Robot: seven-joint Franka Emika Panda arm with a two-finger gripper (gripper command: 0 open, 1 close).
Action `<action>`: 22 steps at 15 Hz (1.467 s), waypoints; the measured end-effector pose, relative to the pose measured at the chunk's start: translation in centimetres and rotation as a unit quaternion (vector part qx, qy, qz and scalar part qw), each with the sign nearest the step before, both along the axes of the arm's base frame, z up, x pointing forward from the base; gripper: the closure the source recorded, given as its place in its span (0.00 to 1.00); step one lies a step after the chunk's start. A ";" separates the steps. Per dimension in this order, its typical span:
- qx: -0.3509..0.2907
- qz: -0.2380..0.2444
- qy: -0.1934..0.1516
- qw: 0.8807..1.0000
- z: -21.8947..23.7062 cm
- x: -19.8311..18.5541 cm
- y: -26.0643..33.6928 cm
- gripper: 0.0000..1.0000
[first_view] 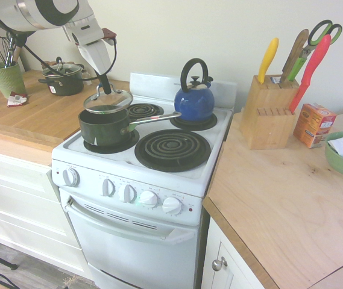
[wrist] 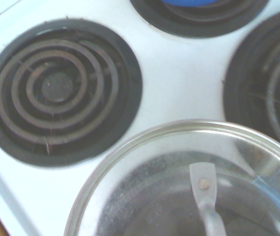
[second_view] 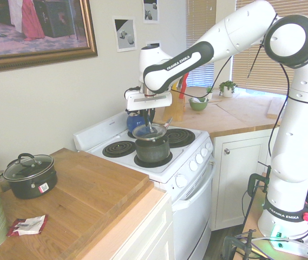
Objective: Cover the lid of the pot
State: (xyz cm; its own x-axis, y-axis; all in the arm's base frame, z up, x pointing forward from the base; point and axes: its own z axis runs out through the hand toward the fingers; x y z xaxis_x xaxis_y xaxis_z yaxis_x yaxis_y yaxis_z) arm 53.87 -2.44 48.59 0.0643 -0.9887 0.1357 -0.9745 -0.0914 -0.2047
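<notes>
Round clear glass lid with metal rim hanging tilted just above the dark green saucepan with long silver-grey handle, left of centre in the first exterior view. Fingers pinched shut on the lid's central knob, reaching down from the upper left of that frame; lid directly beneath them, its rim not touching the saucepan's rim. Saucepan seated on the front-left coil of the white stove, handle pointing right toward the blue kettle on the rear burner. In the second exterior view, lid at frame centre, just over the saucepan. In the wrist view, lid's glass and rim filling the lower half, an empty coil burner at upper left. Small dark two-handled pot on the wooden bench, well apart at far left.
</notes>
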 end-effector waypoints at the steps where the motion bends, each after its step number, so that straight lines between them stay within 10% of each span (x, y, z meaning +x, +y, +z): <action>1: 0.000 0.001 0.004 1.000 -0.2 -0.5 0.1 1.00; 22: -0.006 0.026 -0.005 1.000 -1.7 -2.0 1.8 1.00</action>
State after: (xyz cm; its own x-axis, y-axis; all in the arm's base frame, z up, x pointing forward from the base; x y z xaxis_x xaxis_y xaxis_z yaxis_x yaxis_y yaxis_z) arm 51.85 -0.59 46.92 0.1144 -0.9822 0.1492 -0.9661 -0.1450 -0.2138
